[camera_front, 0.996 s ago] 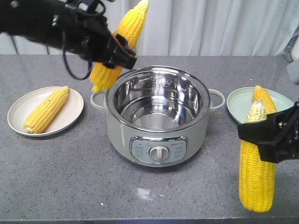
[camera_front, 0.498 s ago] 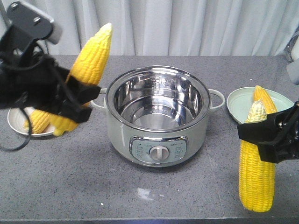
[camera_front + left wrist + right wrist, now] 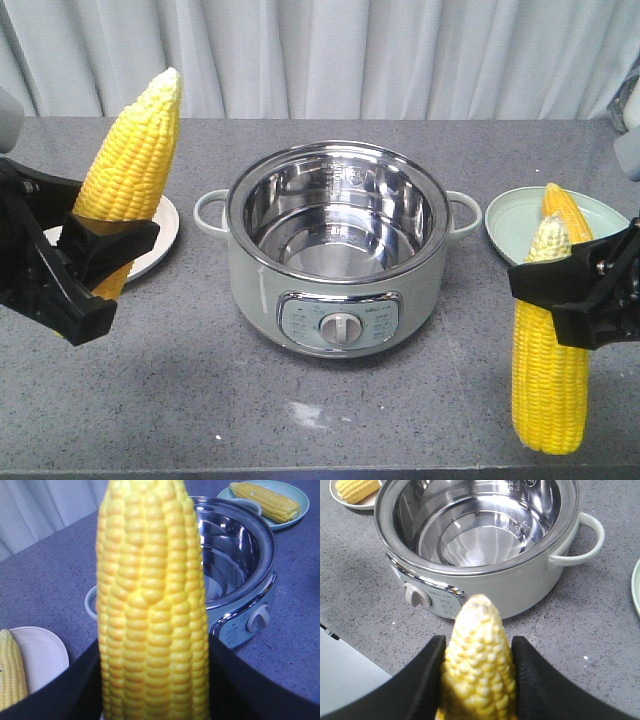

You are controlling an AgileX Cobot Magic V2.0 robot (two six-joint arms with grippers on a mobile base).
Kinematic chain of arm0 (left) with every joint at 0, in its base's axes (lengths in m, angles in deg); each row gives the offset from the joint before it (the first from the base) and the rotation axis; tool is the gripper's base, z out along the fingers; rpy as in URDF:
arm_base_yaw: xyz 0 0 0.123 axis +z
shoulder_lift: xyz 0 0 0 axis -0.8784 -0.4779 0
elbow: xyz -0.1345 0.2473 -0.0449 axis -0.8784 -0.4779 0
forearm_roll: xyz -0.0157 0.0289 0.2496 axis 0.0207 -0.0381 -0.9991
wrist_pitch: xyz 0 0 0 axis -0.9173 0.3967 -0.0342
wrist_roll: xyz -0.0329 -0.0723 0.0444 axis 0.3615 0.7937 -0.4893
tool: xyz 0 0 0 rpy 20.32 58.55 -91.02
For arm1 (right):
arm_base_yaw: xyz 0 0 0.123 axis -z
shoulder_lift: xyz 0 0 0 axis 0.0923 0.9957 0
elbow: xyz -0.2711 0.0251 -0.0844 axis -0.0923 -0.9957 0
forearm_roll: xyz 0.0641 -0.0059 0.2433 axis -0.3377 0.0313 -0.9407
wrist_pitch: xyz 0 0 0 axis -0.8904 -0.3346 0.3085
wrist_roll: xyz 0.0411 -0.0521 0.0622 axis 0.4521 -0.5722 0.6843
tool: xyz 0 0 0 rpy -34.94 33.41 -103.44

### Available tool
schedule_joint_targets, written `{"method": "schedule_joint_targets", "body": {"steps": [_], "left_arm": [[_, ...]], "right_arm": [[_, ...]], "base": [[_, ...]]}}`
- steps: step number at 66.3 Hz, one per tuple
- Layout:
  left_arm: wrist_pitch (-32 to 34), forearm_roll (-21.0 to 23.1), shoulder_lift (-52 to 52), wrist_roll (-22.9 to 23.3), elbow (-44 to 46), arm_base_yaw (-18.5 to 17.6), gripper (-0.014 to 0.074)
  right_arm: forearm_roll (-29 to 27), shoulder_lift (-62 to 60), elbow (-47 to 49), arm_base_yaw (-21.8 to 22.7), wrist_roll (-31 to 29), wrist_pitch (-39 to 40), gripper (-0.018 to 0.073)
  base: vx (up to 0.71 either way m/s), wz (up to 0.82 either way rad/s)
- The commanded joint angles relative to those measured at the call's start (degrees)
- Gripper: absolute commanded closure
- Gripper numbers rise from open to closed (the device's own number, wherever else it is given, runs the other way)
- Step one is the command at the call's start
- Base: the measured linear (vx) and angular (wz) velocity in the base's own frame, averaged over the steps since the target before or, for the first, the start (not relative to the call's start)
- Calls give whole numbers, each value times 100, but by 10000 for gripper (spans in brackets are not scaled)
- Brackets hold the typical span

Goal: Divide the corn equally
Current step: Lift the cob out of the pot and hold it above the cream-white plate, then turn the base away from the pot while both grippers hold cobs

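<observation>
Illegibly labelled cooker (image 3: 250, 285) between two held corn cobs (image 3: 130, 165) (image 3: 548, 375)

Black right pincer (image 3: 479, 644) clamps the yellow, pale-tipped corn cob (image 3: 477, 675) between both fingers. Pale-green, steel-lined electric pot (image 3: 485, 587) stands just ahead of it.

- Front view, 9 o'clock: white plate (image 3: 165, 230) largely hidden behind left-held cob (image 3: 130, 150) and left gripper (image 3: 105, 280), the gripper cropped by the edge.
- 3 o'clock: right gripper (image 3: 560, 300) cropped likewise; right-held cob (image 3: 548, 380) covering part of green plate (image 3: 515, 225) and green-plate cob (image 3: 565, 210).
- Left wrist view: left-held cob cropped top and bottom; white-plate cob (image 3: 10, 670) at 8 o'clock cut by the edge.
- Right wrist view, 6 o'clock: right-held cob blurred, base cropped.
</observation>
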Motion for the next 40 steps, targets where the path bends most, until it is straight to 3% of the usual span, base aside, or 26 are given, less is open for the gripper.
{"method": "schedule_joint_targets", "body": {"steps": [1, 40], "left_arm": [[346, 82, 25, 6, 149, -5, 311], [346, 82, -9, 6, 149, -5, 311]], "right_arm": [[-145, -71, 143, 34, -45, 307, 353], [-145, -71, 143, 34, -45, 300, 353]], "base": [[0, 0], [0, 0]]}}
